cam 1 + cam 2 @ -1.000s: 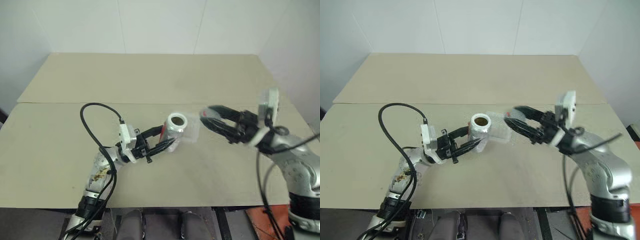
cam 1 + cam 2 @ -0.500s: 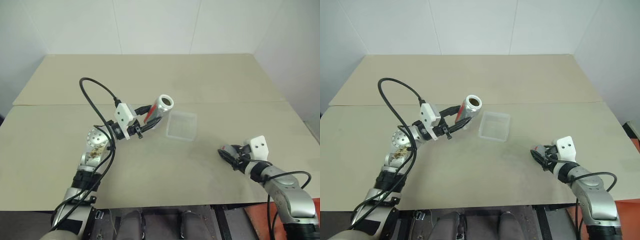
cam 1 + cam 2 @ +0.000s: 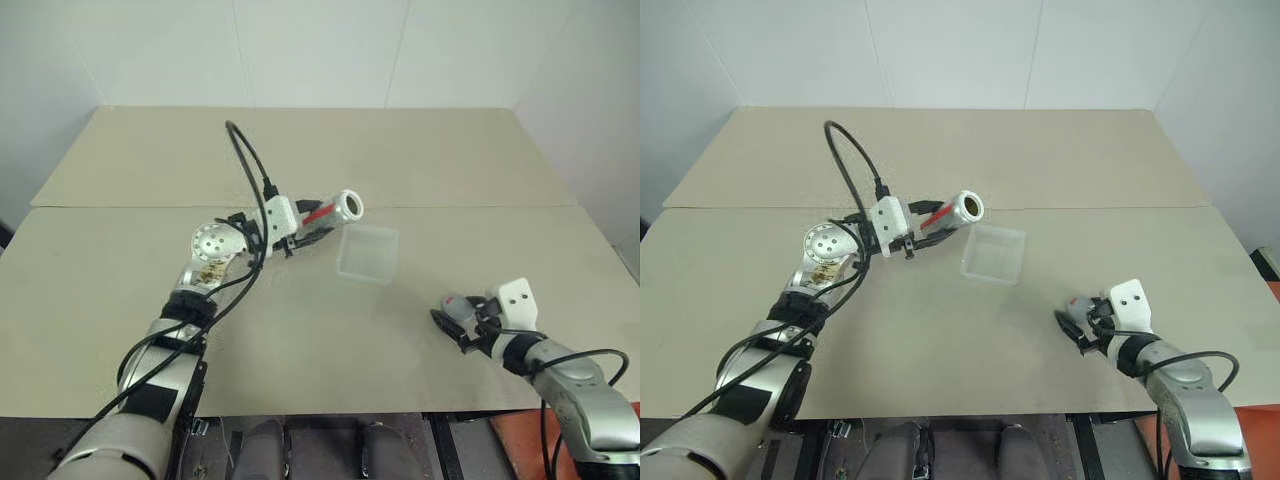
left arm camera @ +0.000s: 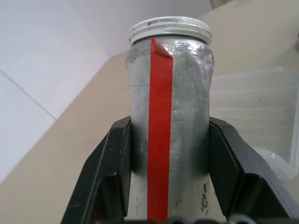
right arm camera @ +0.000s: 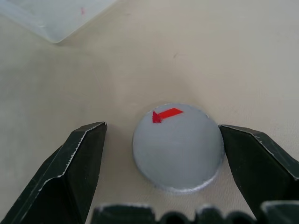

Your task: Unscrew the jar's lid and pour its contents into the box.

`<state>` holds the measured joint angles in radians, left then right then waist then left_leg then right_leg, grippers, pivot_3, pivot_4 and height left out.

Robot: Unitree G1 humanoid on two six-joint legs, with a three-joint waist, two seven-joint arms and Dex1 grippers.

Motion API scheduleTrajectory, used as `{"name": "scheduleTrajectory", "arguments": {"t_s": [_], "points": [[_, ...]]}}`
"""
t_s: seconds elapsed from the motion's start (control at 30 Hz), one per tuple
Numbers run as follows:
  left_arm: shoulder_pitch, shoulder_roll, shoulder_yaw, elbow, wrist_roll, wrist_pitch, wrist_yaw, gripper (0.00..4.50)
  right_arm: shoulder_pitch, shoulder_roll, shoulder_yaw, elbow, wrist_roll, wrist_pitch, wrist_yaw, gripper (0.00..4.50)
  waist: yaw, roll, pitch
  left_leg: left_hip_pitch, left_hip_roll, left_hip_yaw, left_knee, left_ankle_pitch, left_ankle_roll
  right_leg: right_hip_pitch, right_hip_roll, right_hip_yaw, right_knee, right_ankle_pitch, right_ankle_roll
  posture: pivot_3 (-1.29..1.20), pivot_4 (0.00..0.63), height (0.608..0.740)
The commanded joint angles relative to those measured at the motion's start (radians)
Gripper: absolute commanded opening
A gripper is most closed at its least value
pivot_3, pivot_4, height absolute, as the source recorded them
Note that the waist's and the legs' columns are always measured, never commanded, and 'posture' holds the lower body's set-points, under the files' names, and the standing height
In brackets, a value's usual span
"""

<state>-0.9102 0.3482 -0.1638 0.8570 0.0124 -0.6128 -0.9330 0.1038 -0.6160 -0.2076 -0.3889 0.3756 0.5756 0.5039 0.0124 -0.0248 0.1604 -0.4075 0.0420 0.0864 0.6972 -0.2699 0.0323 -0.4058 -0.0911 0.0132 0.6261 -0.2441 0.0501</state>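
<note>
My left gripper (image 3: 312, 225) is shut on the silver jar (image 3: 328, 211), its black fingers (image 4: 117, 158) clamping both sides. The jar (image 4: 170, 107) has a red strip down its side and no lid. It lies nearly level in the air, its open mouth pointing toward the box (image 3: 367, 253) near the box's far left corner. Brown contents (image 3: 968, 208) show inside the mouth. The grey lid (image 5: 177, 147) with its red mark leans against a finger of my right gripper at the right front. My right gripper (image 5: 162, 127) stands open around the lid, with a gap on the left side only.
The tan table (image 3: 300, 330) has a seam running across its middle, behind the box. A black cable (image 3: 245, 165) loops up over my left arm. White walls close off the back and both sides.
My left arm has carried the jar forward and tipped it from mouth-up to nearly level beside the box. My right gripper has come down to the table and opened, leaving the lid there.
</note>
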Motion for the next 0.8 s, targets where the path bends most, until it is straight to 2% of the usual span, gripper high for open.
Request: {"name": "scheduleTrajectory", "arguments": {"t_s": [0.03, 0.23, 0.43, 0.6, 0.7, 0.8], "points": [[-0.111, 0.010, -0.036, 0.107, 0.084, -0.130, 0.026, 1.96, 0.005, -0.062, -0.073, -0.137, 0.008, -0.002, 0.025, 4.47, 0.000, 0.000, 0.000, 0.000, 0.000, 0.000, 0.000, 0.000, 0.000, 0.000, 0.000, 0.000, 0.000, 0.000, 0.000, 0.00, 0.150, 0.740], [-0.246, 0.019, -0.097, 0.271, 0.214, -0.248, 0.087, 1.96, 0.062, -0.166, -0.131, -0.258, 0.044, 0.026, 0.116, 4.47, 0.000, 0.000, 0.000, -0.001, 0.000, -0.001, -0.001, 0.000, 0.000, 0.000, 0.000, 0.000, -0.001, 0.000, 0.001, 0.00, 0.150, 0.740], [-0.352, 0.037, -0.193, 0.351, 0.392, -0.307, 0.222, 1.96, 0.080, -0.195, -0.155, -0.337, 0.070, 0.071, 0.132, 4.47, 0.001, -0.001, 0.001, -0.001, -0.001, -0.001, 0.001, 0.000, 0.000, 0.000, 0.000, -0.001, 0.000, 0.000, 0.001, 0.00, 0.150, 0.740], [-0.468, 0.058, -0.424, 0.372, 0.739, -0.325, 0.619, 1.96, 0.067, -0.172, -0.154, -0.348, 0.091, 0.086, 0.115, 4.47, 0.003, -0.002, 0.001, -0.002, -0.001, -0.002, 0.001, 0.000, 0.000, 0.000, 0.000, -0.001, -0.001, 0.000, 0.001, 0.00, 0.150, 0.740], [-0.546, 0.055, -0.616, 0.383, 0.982, -0.295, 0.925, 1.96, 0.066, -0.171, -0.145, -0.350, 0.084, 0.092, 0.108, 4.47, 0.008, -0.003, 0.002, -0.003, -0.003, -0.002, 0.001, 0.000, 0.001, 0.000, -0.002, -0.001, -0.001, -0.001, 0.003, 0.00, 0.150, 0.740], [-0.600, 0.025, -0.746, 0.405, 1.135, -0.247, 1.226, 1.96, 0.063, -0.168, -0.141, -0.354, 0.086, 0.103, 0.102, 4.47, 0.011, -0.004, 0.002, -0.003, -0.003, -0.002, 0.001, 0.000, 0.001, -0.001, -0.002, -0.001, -0.001, -0.001, 0.003, 0.00, 0.150, 0.740]]}}
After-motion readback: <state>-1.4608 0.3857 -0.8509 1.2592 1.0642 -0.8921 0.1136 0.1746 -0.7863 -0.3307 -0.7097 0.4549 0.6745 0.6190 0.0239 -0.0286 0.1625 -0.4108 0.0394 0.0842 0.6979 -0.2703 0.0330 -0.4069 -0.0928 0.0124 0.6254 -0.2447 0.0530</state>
